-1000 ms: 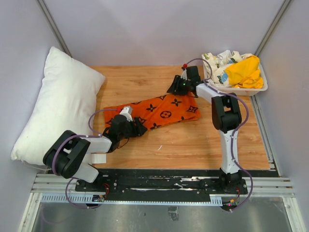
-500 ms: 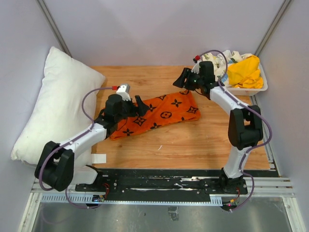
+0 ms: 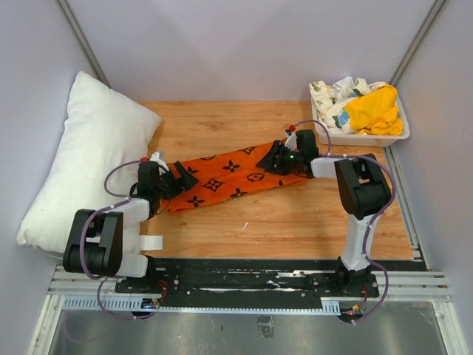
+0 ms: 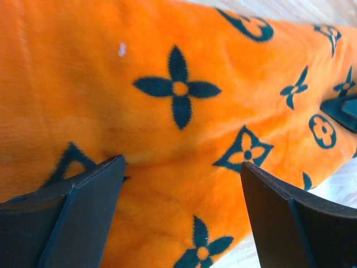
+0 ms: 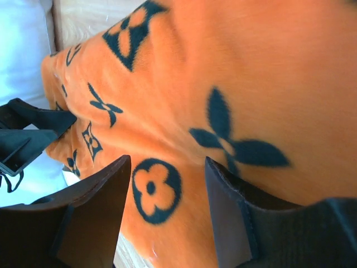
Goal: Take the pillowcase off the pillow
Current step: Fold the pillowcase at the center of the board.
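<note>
The one container is a white tray (image 3: 362,138) at the table's 2 o'clock corner. A plain yellow cloth (image 3: 377,109) is heaped on its right side and a crumpled white floral cloth (image 3: 334,100) fills its left, both rising above the rim. The pillowcase (image 3: 229,174) is off the pillow (image 3: 89,163). It lies flat and empty on the wooden table (image 3: 295,214) as a long orange band running from 8 o'clock up toward 2 o'clock through the middle. The pillow sits bare at 9 o'clock, overhanging the table's left edge and leaning on the grey side wall. The left gripper (image 3: 177,179) is at the band's 8 o'clock end, near the pillow. In the left wrist view it (image 4: 181,167) is released, its fingers (image 4: 89,190) spread wide with printed fabric lying smooth below and between them. The right gripper (image 3: 275,157) is over the 2 o'clock end, well short of the tray. In the right wrist view it (image 5: 167,162) is also unclenched, with a narrower gap and a circle motif showing through it, and nothing is pinched. Bare wood lies open along the far edge at 12 o'clock and across the near strip from 5 to 6 o'clock. The walls close in at 3 and 9 o'clock.
</note>
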{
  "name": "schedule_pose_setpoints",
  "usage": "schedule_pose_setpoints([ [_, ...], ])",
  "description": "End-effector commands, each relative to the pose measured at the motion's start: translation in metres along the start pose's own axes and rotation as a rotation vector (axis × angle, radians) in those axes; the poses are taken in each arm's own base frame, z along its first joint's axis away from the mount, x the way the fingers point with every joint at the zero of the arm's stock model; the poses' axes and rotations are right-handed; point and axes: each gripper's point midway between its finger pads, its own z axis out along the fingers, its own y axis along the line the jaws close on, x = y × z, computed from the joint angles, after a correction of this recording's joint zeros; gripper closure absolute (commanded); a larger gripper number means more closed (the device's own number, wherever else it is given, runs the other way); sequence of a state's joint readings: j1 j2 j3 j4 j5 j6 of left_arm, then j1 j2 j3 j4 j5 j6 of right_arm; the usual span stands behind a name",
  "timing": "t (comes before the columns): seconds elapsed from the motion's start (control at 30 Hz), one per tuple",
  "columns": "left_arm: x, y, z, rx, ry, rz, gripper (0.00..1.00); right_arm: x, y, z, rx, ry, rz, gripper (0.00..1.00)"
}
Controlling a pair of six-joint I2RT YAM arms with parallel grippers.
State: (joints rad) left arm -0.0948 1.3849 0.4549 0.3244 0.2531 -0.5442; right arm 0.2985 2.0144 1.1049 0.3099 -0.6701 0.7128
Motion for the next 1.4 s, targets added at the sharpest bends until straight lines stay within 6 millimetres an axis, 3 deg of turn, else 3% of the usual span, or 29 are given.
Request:
schedule_pose_setpoints([
  [0.0, -0.020, 0.018, -0.007, -0.015, -0.067, -0.058, 0.09, -0.025, -0.042, -0.036, 0.091, -0.120, 0.071, 0.40],
  [0.17, -0.045, 0.002, -0.018, 0.026, -0.114, -0.039, 0.08, -0.020, -0.095, -0.063, 0.200, -0.168, 0.193, 0.38],
  [0.33, -0.073, -0.005, -0.024, -0.024, -0.140, -0.039, 0.05, -0.008, -0.132, -0.092, 0.377, -0.211, 0.267, 0.34],
  [0.47, -0.062, 0.001, -0.020, -0.037, -0.100, -0.047, 0.04, -0.006, -0.145, -0.113, 0.444, -0.245, 0.306, 0.32],
  [0.7, -0.023, 0.011, -0.002, 0.009, 0.017, -0.069, 0.04, -0.020, -0.131, -0.124, 0.410, -0.272, 0.292, 0.31],
  [0.93, 0.007, -0.006, 0.008, 0.171, 0.128, -0.150, 0.06, -0.023, -0.121, -0.125, 0.376, -0.270, 0.281, 0.31],
  [1.37, 0.069, -0.002, -0.013, 0.226, 0.226, -0.335, 0.08, -0.027, -0.113, -0.127, 0.352, -0.277, 0.267, 0.30],
])
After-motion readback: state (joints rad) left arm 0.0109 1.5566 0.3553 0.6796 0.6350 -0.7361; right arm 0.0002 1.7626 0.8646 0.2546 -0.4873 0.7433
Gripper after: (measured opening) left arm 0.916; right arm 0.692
